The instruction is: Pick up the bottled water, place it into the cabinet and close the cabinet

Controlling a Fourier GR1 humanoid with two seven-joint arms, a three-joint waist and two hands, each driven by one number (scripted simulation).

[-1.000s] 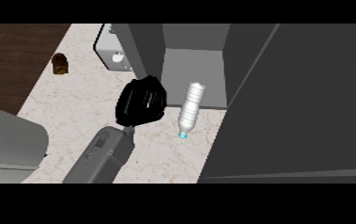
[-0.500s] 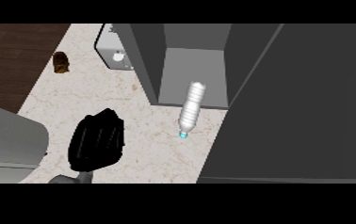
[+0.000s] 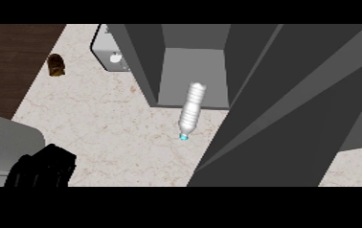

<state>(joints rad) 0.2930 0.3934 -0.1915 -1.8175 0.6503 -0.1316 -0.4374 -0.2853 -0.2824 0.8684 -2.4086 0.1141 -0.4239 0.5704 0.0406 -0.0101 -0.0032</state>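
Empty left hand [image 3: 42, 168] at lower left, well apart from bottled water [image 3: 190, 109]

Bottle [image 3: 189, 109]: clear plastic, blue cap, looks to be lying on its side. Cap end points out over the counter [image 3: 106, 117], base end is over the cabinet [image 3: 191, 74] floor's front edge. Cabinet: dark grey, lighter floor inside, open, door [image 3: 283, 126] swung out at right.

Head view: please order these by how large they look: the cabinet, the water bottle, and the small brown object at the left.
1. cabinet, by far the largest
2. water bottle
3. brown object, the smallest
No two look alike in size.
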